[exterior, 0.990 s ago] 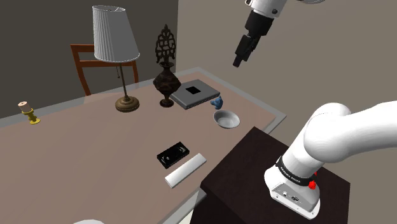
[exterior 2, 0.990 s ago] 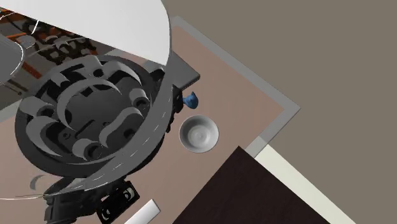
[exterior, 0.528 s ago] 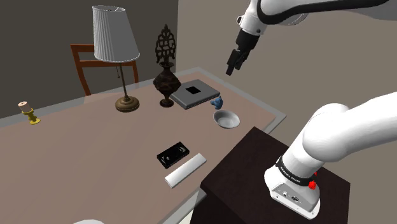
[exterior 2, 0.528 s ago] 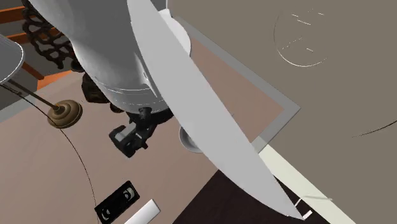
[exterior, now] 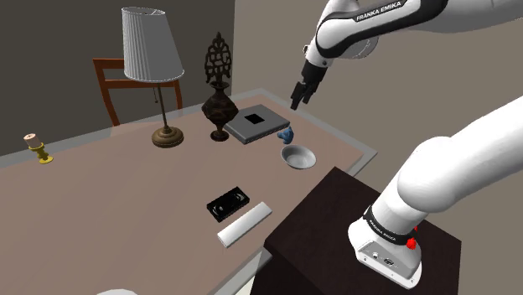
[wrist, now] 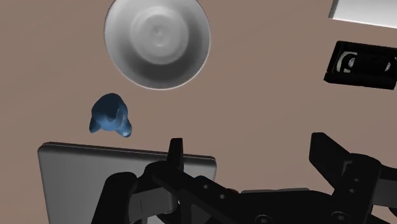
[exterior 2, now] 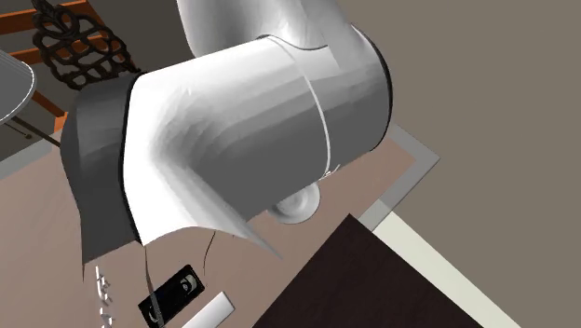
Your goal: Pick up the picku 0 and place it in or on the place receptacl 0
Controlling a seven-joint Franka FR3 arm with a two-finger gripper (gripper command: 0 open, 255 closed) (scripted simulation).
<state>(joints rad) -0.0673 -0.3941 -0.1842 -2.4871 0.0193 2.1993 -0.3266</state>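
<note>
Lumpy blue object (wrist: pixel 109 116) lies near smooth round bowl (wrist: pixel 156 41).

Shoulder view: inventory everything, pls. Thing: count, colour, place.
table: 1, brown, grey rim, centre
lamp: 1, white shade, table's far side
urn: 1, dark, beside lamp
flat box: 1, grey, beside urn
small lump: 1, blue, between flat box and bowl
bowl: 1, white, towards stand
cassette: 1, black, near edge
bar: 1, white, beside cassette
candlestick: 1, yellowish, view's left
chair: 1, reddish-brown, behind table
stand: 1, dark, lower right
arm: 1, white
pincer: 1, black, open, over table
</note>
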